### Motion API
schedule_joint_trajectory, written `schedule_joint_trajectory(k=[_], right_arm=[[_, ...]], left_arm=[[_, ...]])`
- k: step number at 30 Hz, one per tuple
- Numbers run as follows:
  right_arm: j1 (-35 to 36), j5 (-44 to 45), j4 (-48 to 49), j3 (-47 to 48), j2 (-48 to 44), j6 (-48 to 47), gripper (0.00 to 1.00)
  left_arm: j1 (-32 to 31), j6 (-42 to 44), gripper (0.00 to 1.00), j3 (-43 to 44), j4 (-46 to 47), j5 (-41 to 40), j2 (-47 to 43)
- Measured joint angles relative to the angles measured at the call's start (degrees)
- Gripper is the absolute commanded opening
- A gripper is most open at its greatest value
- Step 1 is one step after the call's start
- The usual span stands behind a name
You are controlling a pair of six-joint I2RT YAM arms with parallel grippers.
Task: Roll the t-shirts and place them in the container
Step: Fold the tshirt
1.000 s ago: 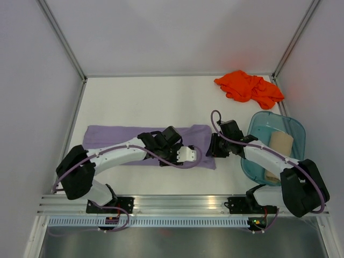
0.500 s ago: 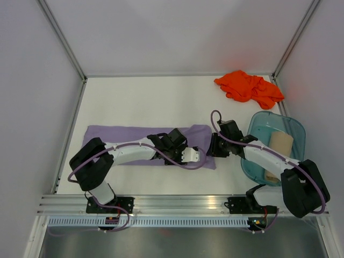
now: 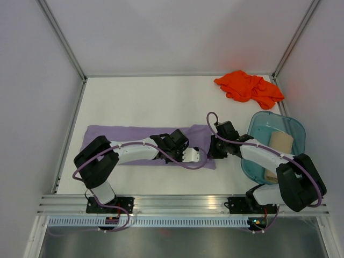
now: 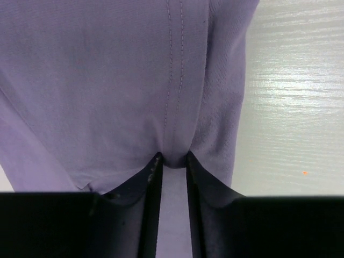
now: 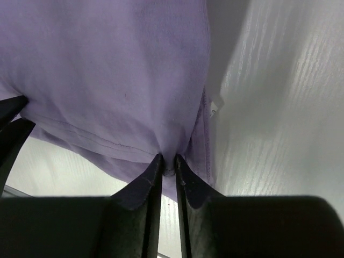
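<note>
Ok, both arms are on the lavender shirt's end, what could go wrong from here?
1. Both sets of jaws hold only a small pinch at the lavender t-shirt's right-end hem; it may slip out as the roll starts.
2. The left jaws and right jaws sit close together, so the wrists might collide while turning.
3. The right arm lies over the teal tub's rim and could nudge it.

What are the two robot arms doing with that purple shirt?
The left gripper and right gripper each pinch the right end of the lavender purple cloth t-shirt, spread flat on the white table. It is not rolled yet. The crumpled orange-red t-shirt waits at the back; the tan t-shirt sits in the teal plastic tub.
</note>
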Motion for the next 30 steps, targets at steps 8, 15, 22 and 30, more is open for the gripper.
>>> schedule_joint_trajectory(k=[8,15,22,30], right_arm=[[0.1,1.2,-0.4,0.2,-0.3,0.5,0.0],[0.2,2.6,-5.7,5.2,-2.0,-0.9,0.0],[1.5,2.6,-11.1,10.8,-3.7,-3.0,0.0],[4.9,0.5,-11.9,8.0,-3.6,-2.6,0.0]], left_arm=[[0.0,-0.1,0.02,0.0,0.1,-0.4,0.0],[0.2,-0.1,0.02,0.0,-0.4,-1.1,-3.9],[2.7,0.1,0.02,0.0,-2.1,-0.7,-9.9],[3.9,1.4,0.02,-1.9,-4.0,2.0,-10.3]])
